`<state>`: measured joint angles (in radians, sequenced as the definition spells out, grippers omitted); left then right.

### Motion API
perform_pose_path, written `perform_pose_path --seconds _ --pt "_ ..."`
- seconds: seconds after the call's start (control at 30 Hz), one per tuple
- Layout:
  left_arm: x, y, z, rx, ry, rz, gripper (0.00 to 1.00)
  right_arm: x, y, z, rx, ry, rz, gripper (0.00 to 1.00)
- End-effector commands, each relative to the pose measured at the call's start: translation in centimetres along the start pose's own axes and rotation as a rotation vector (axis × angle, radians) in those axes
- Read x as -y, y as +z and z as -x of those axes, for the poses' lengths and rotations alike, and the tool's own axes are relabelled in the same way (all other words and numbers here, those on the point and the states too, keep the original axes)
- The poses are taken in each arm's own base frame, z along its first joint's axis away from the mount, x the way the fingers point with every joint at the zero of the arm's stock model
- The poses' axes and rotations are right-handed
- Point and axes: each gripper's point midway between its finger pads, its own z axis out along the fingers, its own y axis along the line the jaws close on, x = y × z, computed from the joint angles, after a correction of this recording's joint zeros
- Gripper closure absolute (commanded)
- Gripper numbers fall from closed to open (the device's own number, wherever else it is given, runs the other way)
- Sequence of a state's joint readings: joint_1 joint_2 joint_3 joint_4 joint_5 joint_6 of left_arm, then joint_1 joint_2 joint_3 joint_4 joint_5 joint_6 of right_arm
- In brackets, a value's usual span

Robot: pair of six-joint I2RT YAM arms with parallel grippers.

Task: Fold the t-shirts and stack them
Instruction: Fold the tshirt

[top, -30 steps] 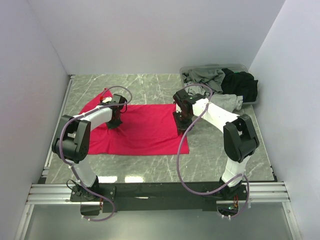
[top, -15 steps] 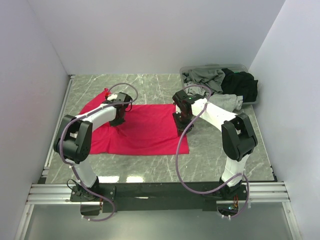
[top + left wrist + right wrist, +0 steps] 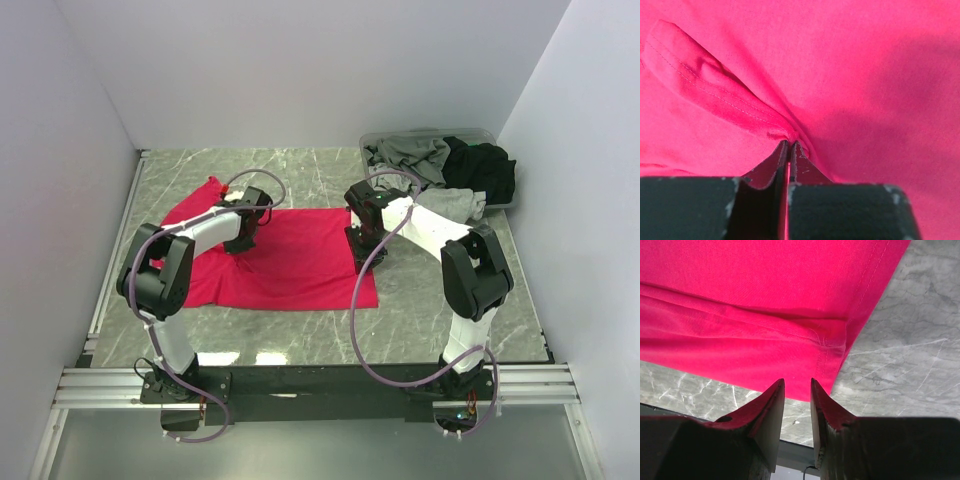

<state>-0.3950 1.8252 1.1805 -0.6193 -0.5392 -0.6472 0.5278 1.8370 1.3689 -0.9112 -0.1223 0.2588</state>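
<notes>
A pinkish-red t-shirt (image 3: 300,262) lies spread flat on the marble table (image 3: 300,170), one sleeve sticking out at its far left. My left gripper (image 3: 244,238) is down on the shirt's left part. In the left wrist view its jaws (image 3: 790,143) are shut, pinching a raised fold with a stitched hem. My right gripper (image 3: 362,250) hovers at the shirt's right edge. In the right wrist view it (image 3: 797,382) is open with nothing between the fingers, the hemmed corner (image 3: 832,345) just ahead. Grey (image 3: 410,152) and black (image 3: 485,170) t-shirts are heaped at the back right.
The grey plastic tub (image 3: 478,133) stands at the far right corner, with shirts spilling over its front, one grey piece (image 3: 455,203) on the table. White walls enclose three sides. A metal rail (image 3: 320,380) runs along the near edge.
My left gripper has slid right and a little farther back with the pinched fold, drawing the shirt's left part along. The right arm has hardly moved.
</notes>
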Motion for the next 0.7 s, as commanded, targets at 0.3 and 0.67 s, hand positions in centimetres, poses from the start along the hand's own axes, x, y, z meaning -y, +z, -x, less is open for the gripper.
perform_pose_path --seconds 0.3,0.67 --pt "1.9 -2.0 2.1 0.057 0.010 -0.082 0.63 -0.2 -0.3 0.5 0.004 -0.020 0.011 0.65" --pt "2.1 -6.5 5.0 0.120 -0.134 -0.200 0.35 -0.6 -0.5 0.5 0.017 -0.041 0.034 0.65"
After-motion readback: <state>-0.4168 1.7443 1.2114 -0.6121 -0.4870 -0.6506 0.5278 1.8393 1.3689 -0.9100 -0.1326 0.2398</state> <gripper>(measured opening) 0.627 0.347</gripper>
